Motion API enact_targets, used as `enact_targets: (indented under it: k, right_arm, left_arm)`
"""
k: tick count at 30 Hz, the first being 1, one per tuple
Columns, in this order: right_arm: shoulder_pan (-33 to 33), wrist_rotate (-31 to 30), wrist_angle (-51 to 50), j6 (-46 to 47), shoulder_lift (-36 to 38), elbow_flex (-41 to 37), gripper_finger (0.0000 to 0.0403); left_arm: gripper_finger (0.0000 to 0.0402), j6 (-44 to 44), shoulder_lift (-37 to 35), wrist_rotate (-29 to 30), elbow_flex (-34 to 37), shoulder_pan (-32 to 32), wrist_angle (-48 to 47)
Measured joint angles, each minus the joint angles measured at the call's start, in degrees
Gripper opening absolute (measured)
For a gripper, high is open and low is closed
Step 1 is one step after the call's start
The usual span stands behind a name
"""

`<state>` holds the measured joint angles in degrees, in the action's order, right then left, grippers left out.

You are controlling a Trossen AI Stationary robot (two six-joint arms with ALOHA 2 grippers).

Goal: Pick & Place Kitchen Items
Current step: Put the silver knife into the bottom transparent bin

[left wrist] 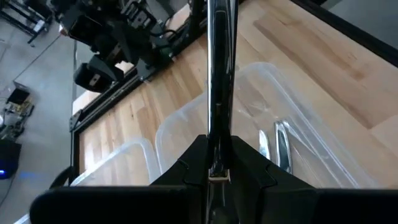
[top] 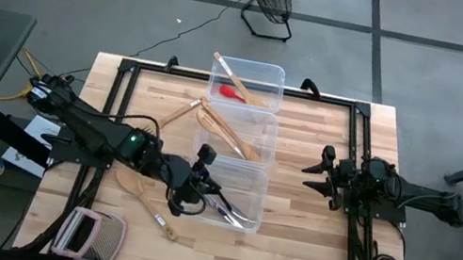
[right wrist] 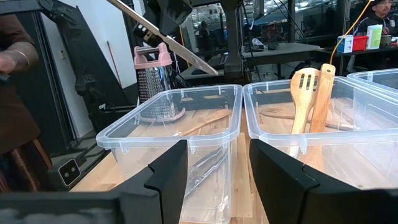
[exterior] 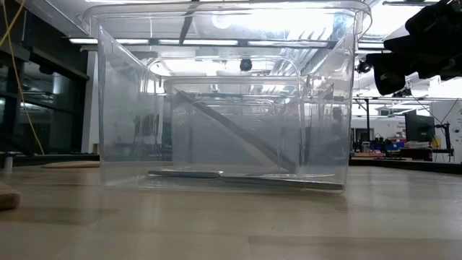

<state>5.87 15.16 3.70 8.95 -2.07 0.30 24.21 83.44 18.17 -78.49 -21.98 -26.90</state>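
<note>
Three clear tubs stand in a row down the table's middle. The far tub (top: 247, 82) holds a red utensil (top: 233, 94) and a wooden spoon. In the middle tub (top: 241, 132) lie wooden spatulas (right wrist: 305, 99). Silver cutlery (top: 236, 213) lies flat on the floor of the near tub (top: 235, 193). My left gripper (left wrist: 217, 146) hovers over this tub's left side (top: 203, 184), shut on a long silver cutlery piece (left wrist: 221, 62), which also shows in the right wrist view (right wrist: 171, 40). My right gripper (right wrist: 217, 180) waits open at the table's right (top: 312, 173). My left gripper pinches the silver piece (left wrist: 217, 134) partway along, between its two fingers. The piece runs crosswise to the fingers. It is lifted clear and slants in the air above the near tub.
A wooden spoon (top: 141, 198) lies on the table left of the near tub, and another wooden tool (top: 179, 111) lies left of the middle tub. A pink-handled grater (top: 89, 234) stands at the near left corner. Black frame rails (top: 116, 110) run along the table's sides.
</note>
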Motion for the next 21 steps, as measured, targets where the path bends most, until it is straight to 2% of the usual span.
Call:
enact_targets:
  k: [5,12,16,21]
  right_arm:
    - [0.00,0.00,0.02,0.00,0.00,0.02,0.0165]
    - [0.02,-0.02,-0.01,-0.01,-0.67,0.01,0.0165]
    - [0.01,-0.02,-0.02,0.00,-1.28,0.00,0.0165]
    - [0.02,-0.04,0.00,0.00,-1.79,0.00,0.0165]
  left_arm:
    - [0.0038,-0.47,3.09,-1.43,-4.99,2.18,-3.86]
    - [0.0038,-4.32,9.98,-5.54,-15.70,4.55,-21.53]
    - [0.0038,-3.68,13.88,-6.85,-19.89,5.10,-27.83]
    - [0.0038,-0.22,17.06,-8.69,-20.60,5.12,-27.15]
